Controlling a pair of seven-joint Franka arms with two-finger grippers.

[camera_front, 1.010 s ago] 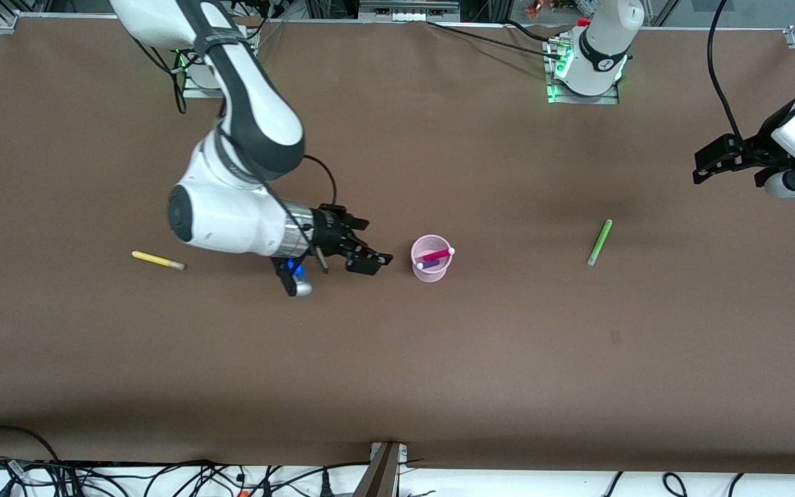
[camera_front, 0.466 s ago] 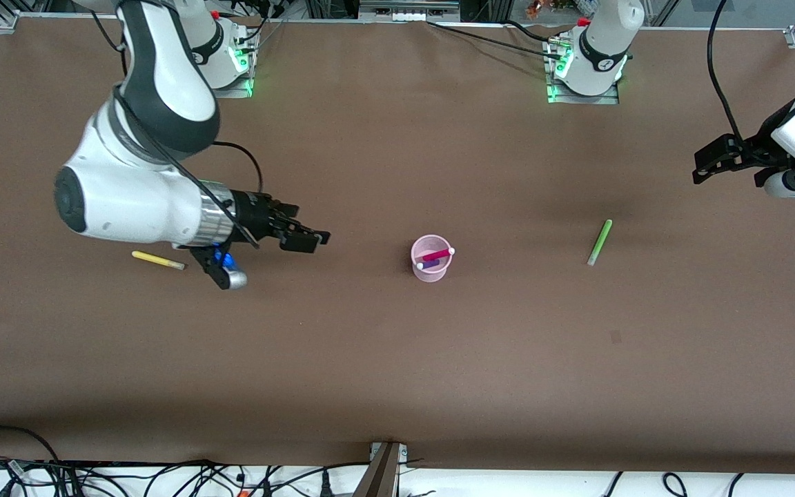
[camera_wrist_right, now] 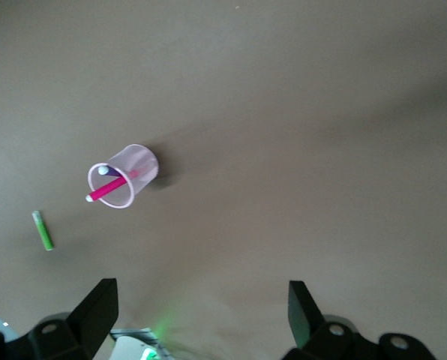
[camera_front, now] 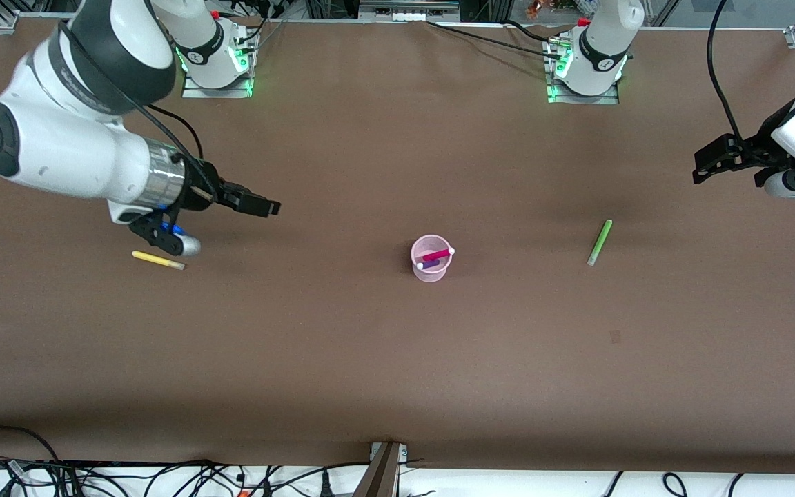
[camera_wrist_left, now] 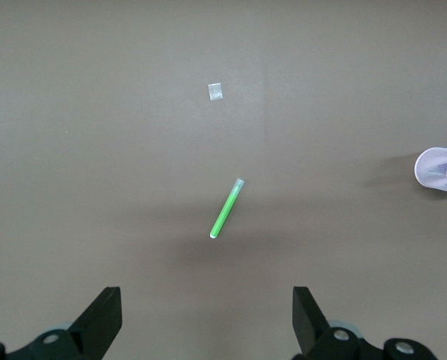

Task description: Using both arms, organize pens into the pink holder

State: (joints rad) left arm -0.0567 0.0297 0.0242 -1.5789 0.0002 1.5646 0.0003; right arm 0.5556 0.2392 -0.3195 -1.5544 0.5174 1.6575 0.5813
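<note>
The pink holder (camera_front: 430, 261) stands mid-table with a magenta pen (camera_front: 437, 256) and a dark blue-purple pen (camera_front: 429, 264) leaning inside it. It also shows in the right wrist view, holder (camera_wrist_right: 124, 176) with the magenta pen (camera_wrist_right: 107, 187). A yellow pen (camera_front: 157, 260) lies toward the right arm's end of the table. A green pen (camera_front: 599, 242) lies toward the left arm's end. My right gripper (camera_front: 259, 205) hangs open and empty over bare table, between the yellow pen and the holder. My left gripper (camera_front: 708, 162) waits open and empty near the table's end, with the green pen (camera_wrist_left: 226, 209) in its wrist view.
A small pale patch (camera_front: 615, 337) marks the brown table nearer the front camera than the green pen. The arm bases (camera_front: 584, 65) with green lights stand along the back edge. Cables run along the front edge.
The right arm has swung away from beside the holder toward its own end of the table, gripper still open. The left arm has not moved.
</note>
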